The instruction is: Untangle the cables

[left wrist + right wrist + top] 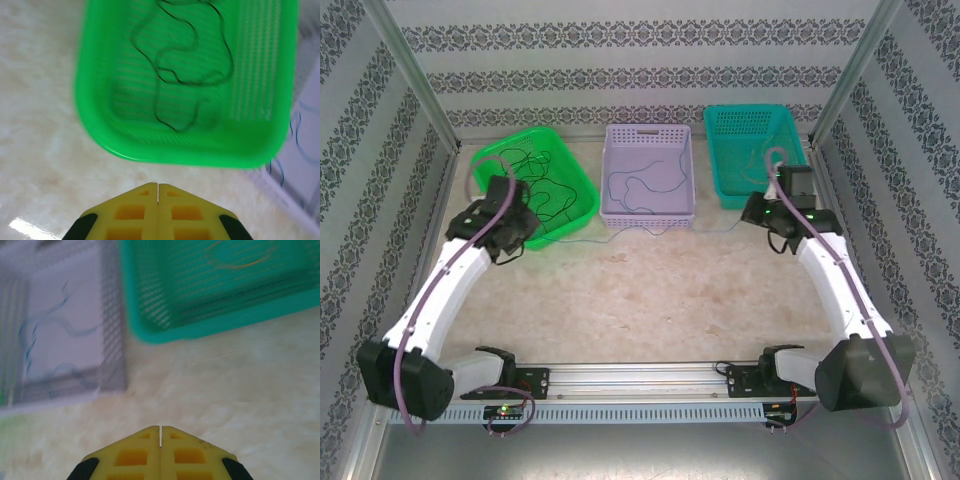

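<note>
Green basket (175, 156) sits ahead of my left hand (158, 187), with a dark cable (200, 84) lying in loose loops on its floor. It is alone in there, with no other colour crossing it.

- Left hand: fingers pressed flat together, an end of the thin blue cable between them. It hangs over bare table (45, 150), just short of the basket's near rim.
- Right hand (160, 430): also closed, probably on a thin cable end, over the table near the corner of the teal basket (210, 325).
- Teal basket holds a yellowish-tan cable (240, 265), curled well inside the far part.
- Lavender basket (650, 220) stands between the other two. A blue cable (31, 332) wanders across its floor.

Reading of the layout: one colour per basket, so the three baskets serve as sorting bins that keep separated strands from drifting back over each other. By that measure the untangling looks close to done, or done.

One doubt. From the top view, a faint thin line seems to run along the table in front of the lavender basket, toward both neighbours. It is too fine for me to follow all the way, but it fits the blue cable in my left hand. From my left wrist view, some blue strands show at the lavender basket's edge, blurred.

Closed hands on the move fit a cable being carried. I need to keep them closed for now, since these threads are much thinner than my fingers and slip easily.
</note>
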You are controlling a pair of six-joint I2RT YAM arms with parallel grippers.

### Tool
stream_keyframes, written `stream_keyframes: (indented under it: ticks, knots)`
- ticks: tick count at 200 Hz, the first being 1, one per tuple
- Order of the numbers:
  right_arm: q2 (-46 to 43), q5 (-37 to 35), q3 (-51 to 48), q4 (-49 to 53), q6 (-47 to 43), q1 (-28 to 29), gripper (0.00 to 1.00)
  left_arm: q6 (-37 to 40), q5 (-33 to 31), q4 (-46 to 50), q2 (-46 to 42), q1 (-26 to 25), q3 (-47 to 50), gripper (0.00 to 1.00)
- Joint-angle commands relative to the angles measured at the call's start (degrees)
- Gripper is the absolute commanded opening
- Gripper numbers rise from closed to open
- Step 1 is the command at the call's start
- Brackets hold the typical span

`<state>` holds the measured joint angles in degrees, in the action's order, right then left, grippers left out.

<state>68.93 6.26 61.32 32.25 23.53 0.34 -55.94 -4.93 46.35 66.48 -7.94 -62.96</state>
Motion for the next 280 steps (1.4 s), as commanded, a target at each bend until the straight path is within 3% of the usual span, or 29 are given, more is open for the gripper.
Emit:
stream_keyframes:
  ticks: [1, 83, 102, 126, 160, 179, 206, 234, 280]
  knots:
    - [0.5, -2.3, 0.5, -0.3, 7.9, -4.1, 0.00, -8.1, 1.9, 2.5, -2.4, 6.1, 4.1, 0.00]
    - [5.7, 1.3, 0.7, -7.5, 28.8, -10.8, 0.00, -12.4, 3.8, 1.7, -4.4, 9.8, 5.0, 0.00]
    - [7.5, 3.2, 3.5, -9.5, 26.5, -10.0, 0.00, -10.8, 7.0, -0.2, -3.3, 9.7, 4.0, 0.00]
    - [13.0, 2.7, 14.7, -8.0, 17.6, -3.1, 0.00, -9.4, 13.7, -8.8, 0.5, 5.3, 2.2, 0.00]
    - [26.2, 3.9, 32.1, -9.1, 15.7, 2.6, 0.00, -9.9, 11.5, -13.0, 11.6, -8.8, -7.6, 0.00]
    - [36.0, 5.4, 44.5, -7.0, 15.2, 4.1, 0.00, -11.4, 10.6, -15.9, 19.3, -13.5, -13.5, 0.00]
    - [50.0, 9.8, 62.3, -5.0, 14.7, 6.4, 0.00, -12.1, 11.2, -20.1, 30.6, -16.0, -23.8, 0.00]
    - [61.9, 9.6, 79.2, 0.4, 14.0, 8.6, 0.00, -10.8, 12.5, -20.5, 43.1, -16.3, -38.2, 0.00]
    - [70.5, 9.0, 86.6, -0.7, 16.1, 10.3, 0.00, -7.5, 12.5, -14.0, 61.0, -15.8, -62.0, 0.00]
